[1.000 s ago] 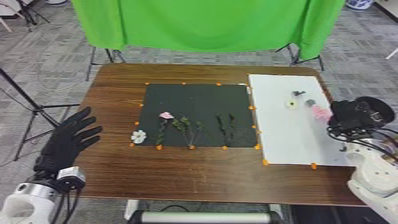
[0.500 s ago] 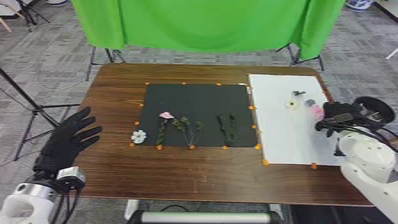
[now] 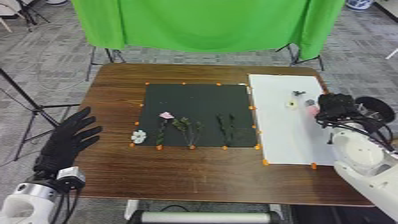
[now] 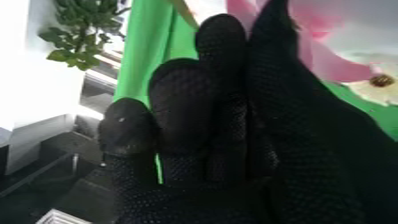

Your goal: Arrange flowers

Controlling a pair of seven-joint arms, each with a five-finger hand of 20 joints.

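My right hand (image 3: 339,106) is over the white sheet (image 3: 282,135)'s right edge, fingers nearly closed, covering most of a pink flower (image 3: 313,111). In the right wrist view, pink petals (image 4: 345,65) show close beyond the same hand (image 4: 191,115), beside a pale flower (image 4: 382,82) with a brown centre. A pale flower (image 3: 290,104), a small dark piece (image 3: 298,93) and a grey one (image 3: 310,102) lie on the white sheet. The black sheet (image 3: 195,95) bears a pink flower (image 3: 165,115), a white flower (image 3: 139,136) and green stems (image 3: 187,131). My left hand (image 3: 60,145) rests open at the table's left.
A round black container (image 3: 377,106) stands just right of my right hand. Orange pieces (image 3: 266,162) line the sheets' edges on the brown table (image 3: 169,175). A green cloth (image 3: 209,25) hangs behind the table, and leafy greenery (image 4: 80,35) shows in the right wrist view.
My right hand and forearm have moved left and slightly farther from the robot, covering more of the pink flower. The left hand has kept still.
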